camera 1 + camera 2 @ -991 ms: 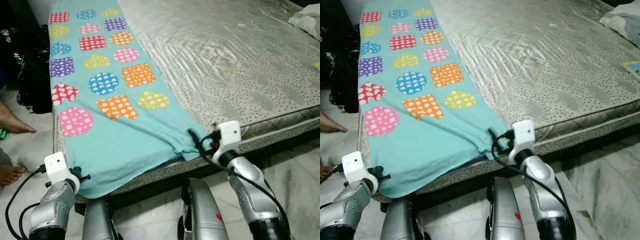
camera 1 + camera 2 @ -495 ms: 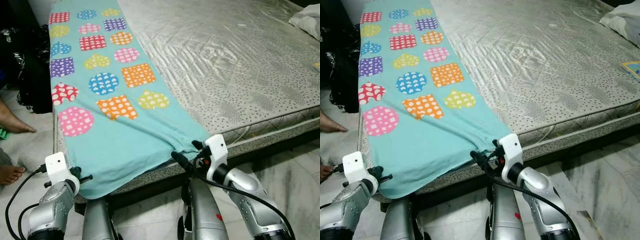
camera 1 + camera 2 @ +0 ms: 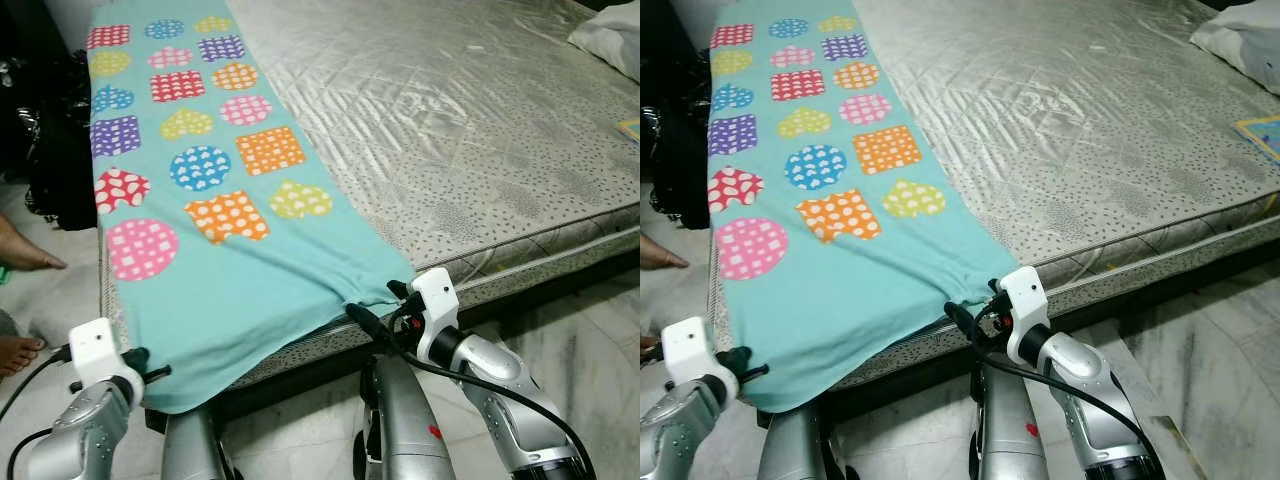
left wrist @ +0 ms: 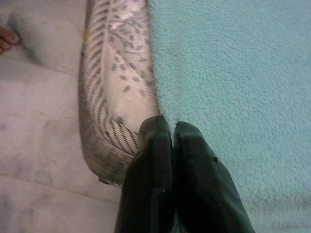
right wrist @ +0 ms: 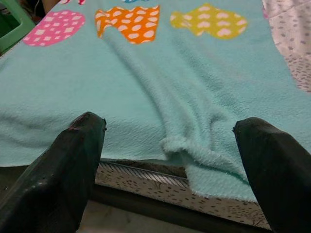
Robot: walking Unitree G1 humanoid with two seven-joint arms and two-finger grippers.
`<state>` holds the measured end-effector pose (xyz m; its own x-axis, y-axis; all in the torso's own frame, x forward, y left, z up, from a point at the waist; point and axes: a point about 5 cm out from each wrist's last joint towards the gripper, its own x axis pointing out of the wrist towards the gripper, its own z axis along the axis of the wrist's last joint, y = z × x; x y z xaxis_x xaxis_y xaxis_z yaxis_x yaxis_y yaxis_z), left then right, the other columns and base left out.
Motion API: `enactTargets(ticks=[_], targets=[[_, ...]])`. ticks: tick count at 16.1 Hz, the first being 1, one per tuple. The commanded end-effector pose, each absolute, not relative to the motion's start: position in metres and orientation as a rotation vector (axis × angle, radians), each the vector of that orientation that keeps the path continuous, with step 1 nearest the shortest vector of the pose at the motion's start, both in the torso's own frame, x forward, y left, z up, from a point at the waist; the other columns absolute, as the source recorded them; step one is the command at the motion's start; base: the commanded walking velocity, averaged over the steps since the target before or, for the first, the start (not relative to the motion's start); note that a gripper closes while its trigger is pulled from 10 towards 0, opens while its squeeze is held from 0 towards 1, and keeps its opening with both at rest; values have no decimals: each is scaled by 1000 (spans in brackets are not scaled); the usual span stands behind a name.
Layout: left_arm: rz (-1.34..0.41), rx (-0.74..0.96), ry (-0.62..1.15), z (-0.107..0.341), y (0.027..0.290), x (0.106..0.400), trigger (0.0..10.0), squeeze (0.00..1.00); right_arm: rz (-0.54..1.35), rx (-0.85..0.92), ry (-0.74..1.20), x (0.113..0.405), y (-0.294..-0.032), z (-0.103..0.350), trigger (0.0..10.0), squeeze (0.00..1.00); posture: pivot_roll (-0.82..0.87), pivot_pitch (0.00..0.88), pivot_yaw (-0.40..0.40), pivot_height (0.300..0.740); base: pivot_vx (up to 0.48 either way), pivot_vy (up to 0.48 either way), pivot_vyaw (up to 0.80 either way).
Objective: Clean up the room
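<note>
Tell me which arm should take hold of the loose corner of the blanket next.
The right. Its gripper is open, fingers either side of the bunched corner of the blanket at the mattress edge. The left gripper is shut at the other corner.

One teal blanket [image 3: 230,260], one mattress [image 3: 470,130], one pillow [image 3: 608,40], two bare feet [image 3: 25,250].

Turquoise fleece blanket [image 3: 215,200], printed with rows of dotted coloured shapes, spread flat along the bed's left strip, its near hem overhanging the edge: near-left corner pinched in the left jaws, near-right corner bunched just ahead of the spread right jaws.
</note>
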<state>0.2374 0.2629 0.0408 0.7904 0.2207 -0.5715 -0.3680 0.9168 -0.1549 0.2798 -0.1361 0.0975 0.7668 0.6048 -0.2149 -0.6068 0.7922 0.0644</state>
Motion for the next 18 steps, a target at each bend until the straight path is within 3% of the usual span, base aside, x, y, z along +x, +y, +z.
enactTargets(ticks=[1, 6, 16, 17, 18], targets=[[387, -249, 587, 40, 281, 231, 0, 0, 656, -17, 221, 281, -135, 99, 10000, 0, -106, 141, -13, 526, 0, 0, 0], [455, -215, 578, 43, 309, 228, 0, 0, 650, -24, 219, 283, -137, 99, 10000, 0, -110, 142, -16, 526, 0, 0, 0], [487, -176, 609, 33, 323, 223, 0, 0, 653, -34, 212, 286, -135, 100, 10000, 0, -111, 138, -17, 526, 0, 0, 0], [466, -126, 626, 33, 321, 224, 10000, 0, 653, -37, 212, 287, -134, 99, 10000, 0, -109, 138, -17, 526, 0, 0, 0], [417, -102, 626, 35, 311, 227, 10000, 0, 655, -41, 209, 287, -132, 99, 10000, 0, -109, 137, -17, 526, 0, 0, 0]])
